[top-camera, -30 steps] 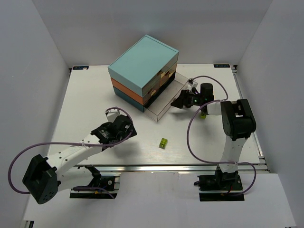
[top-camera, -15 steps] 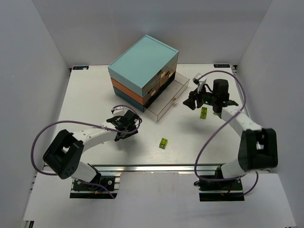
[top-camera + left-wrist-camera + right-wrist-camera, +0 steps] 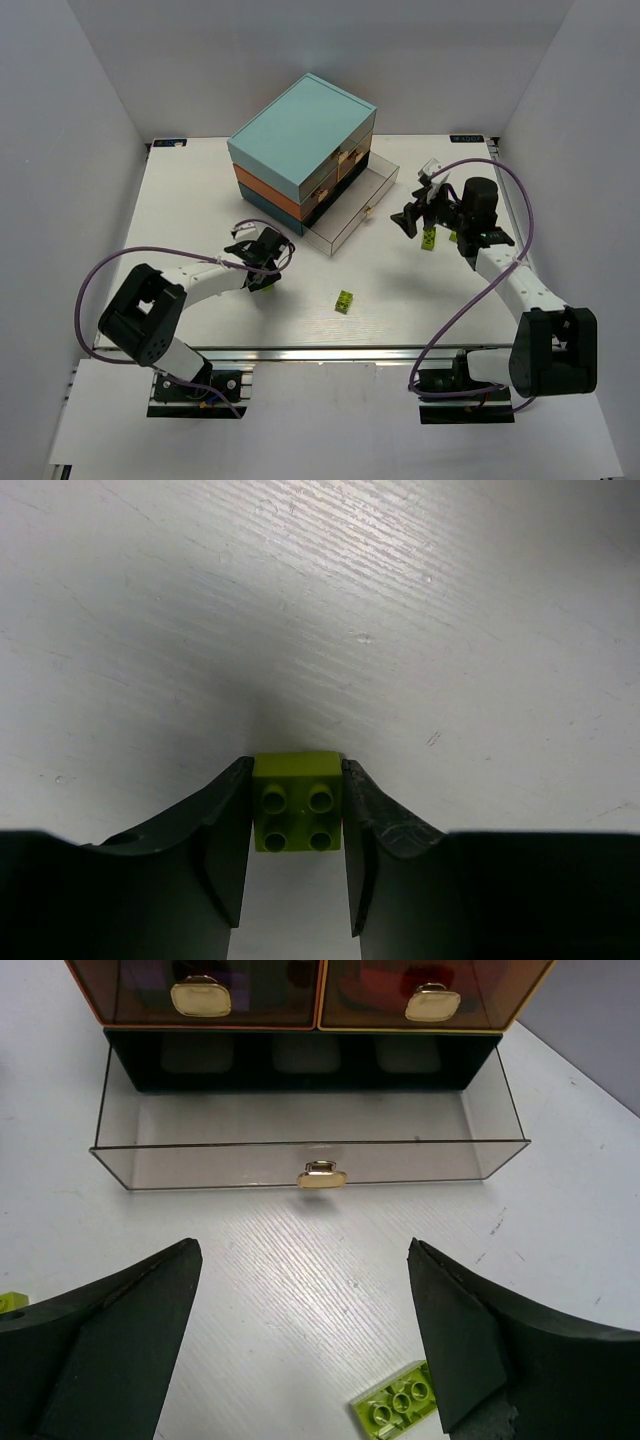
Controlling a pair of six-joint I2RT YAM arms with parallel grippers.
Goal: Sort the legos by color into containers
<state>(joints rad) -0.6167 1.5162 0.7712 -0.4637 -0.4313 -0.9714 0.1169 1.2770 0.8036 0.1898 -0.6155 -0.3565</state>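
– Since the left gripper point(image 3: 296, 780) has its jaws pressed against both flanks of a yellow-green brick point(image 3: 297, 815), low in the left wrist view, what does the lift ask for?
– The hold looks square and centred, though I cannot tell whether the brick rests on the table point(image 3: 190, 200) or hangs just above it. I would raise it straight up before swinging. Then I would carry it to the open clear drawer point(image 3: 200, 1165) at the foot of the chest point(image 3: 300, 140), mid-frame in the overhead view, and let go low between the drawer walls so it cannot bounce out
– And the right gripper point(image 3: 302, 1250)?
– Its jaws stand wide apart and hold nothing. A second yellow-green brick point(image 3: 395, 1400) lies at the lower right of its wrist view, close to one finger and skewed. I would centre over it and turn the wrist to meet its long sides before descending
– Any risk?
– Both arms would head for one drawer, so one should go first. A third brick point(image 3: 345, 301) lies alone at the lower centre of the overhead view, apart from both
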